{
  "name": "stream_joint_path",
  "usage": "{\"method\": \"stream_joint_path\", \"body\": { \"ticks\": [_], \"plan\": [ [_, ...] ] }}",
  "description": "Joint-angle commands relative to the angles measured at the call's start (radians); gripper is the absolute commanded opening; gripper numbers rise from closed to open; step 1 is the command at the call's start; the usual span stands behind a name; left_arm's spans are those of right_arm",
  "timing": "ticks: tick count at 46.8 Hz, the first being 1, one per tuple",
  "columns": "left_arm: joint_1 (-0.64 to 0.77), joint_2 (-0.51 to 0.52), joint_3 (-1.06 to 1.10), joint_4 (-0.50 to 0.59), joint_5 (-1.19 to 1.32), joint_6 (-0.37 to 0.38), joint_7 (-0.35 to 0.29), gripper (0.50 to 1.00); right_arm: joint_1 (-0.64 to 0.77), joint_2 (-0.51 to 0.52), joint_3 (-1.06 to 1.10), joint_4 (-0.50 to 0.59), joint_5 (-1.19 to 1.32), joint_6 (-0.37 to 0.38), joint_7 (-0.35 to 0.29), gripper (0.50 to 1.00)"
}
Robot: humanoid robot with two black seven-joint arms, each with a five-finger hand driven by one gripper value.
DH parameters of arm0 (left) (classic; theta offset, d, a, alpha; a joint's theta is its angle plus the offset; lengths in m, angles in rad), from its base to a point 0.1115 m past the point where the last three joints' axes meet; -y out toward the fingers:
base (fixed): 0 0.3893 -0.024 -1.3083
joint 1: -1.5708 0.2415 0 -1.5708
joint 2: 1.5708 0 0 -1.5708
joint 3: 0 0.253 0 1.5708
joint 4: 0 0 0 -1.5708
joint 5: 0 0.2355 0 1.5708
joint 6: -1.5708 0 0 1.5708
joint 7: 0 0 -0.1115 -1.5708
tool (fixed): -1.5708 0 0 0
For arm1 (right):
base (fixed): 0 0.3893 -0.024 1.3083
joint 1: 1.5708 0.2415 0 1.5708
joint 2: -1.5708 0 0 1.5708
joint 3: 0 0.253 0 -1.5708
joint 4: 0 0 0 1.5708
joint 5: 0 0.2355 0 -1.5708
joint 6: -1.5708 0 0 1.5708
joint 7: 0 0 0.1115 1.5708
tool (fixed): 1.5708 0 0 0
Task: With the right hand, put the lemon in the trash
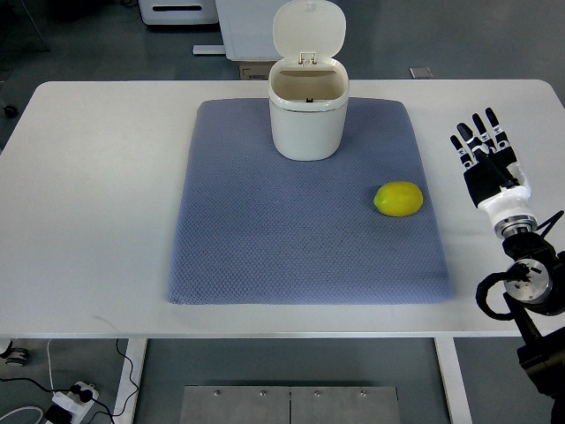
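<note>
Currently the black-and-white fingered right hand (484, 157) sits at the frame's right edge, fingers extended straight, holding and touching nothing. Just left of it, the oval yellow lemon (398, 199) lies on the blue textured cloth mat (265, 247), right of centre. It looks light, firm and smooth-skinned, likely to roll; best wrapped around its middle. The white plastic trash bin (307, 119), lid up, stands upper centre.

Textured cloth mat (291, 238) (glossy plastic bin (307, 119))

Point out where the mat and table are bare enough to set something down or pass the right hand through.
Free: the blue mat left of the lemon and in front of the trash can; the white table left of the mat; the strip between the lemon and the open right hand. Crowded only at the mat's far edge, where the open-lidded can stands.
</note>
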Motion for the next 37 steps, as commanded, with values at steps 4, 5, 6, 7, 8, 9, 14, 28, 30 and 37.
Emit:
{"method": "stream_joint_path", "body": {
  "ticks": [4,5,6,7,8,9,14,28,30,37],
  "plan": [
    [0.0,0.0,0.0,-0.001,0.0,0.0,0.0,1.0,-0.001,0.0,0.0,0.0,0.0,0.0,0.0,1.0],
    [0.0,0.0,0.0,-0.001,0.0,0.0,0.0,1.0,-0.001,0.0,0.0,0.0,0.0,0.0,0.0,1.0],
    [0.0,0.0,0.0,-0.001,0.0,0.0,0.0,1.0,-0.003,0.0,0.0,0.0,0.0,0.0,0.0,1.0],
    [0.0,0.0,0.0,-0.001,0.0,0.0,0.0,1.0,-0.003,0.0,0.0,0.0,0.0,0.0,0.0,1.0],
    [0.0,0.0,0.0,-0.001,0.0,0.0,0.0,1.0,-0.003,0.0,0.0,0.0,0.0,0.0,0.0,1.0],
    [0.0,0.0,0.0,-0.001,0.0,0.0,0.0,1.0,-0.004,0.0,0.0,0.0,0.0,0.0,0.0,1.0],
    [-0.002,0.0,-0.003,0.001,-0.001,0.0,0.0,1.0,-0.009,0.0,0.0,0.0,0.0,0.0,0.001,1.0],
    [0.006,0.0,-0.003,0.001,-0.001,0.0,0.0,1.0,-0.009,-0.001,0.006,0.009,0.0,0.0,0.001,1.0],
    [0.009,0.0,-0.003,-0.001,-0.001,0.0,0.0,1.0,-0.009,-0.001,0.006,0.009,0.0,0.0,0.001,1.0],
    [0.009,0.0,-0.003,0.0,-0.001,0.0,0.0,1.0,-0.01,-0.003,0.006,0.009,0.0,0.0,0.001,1.0]
  ]
}}
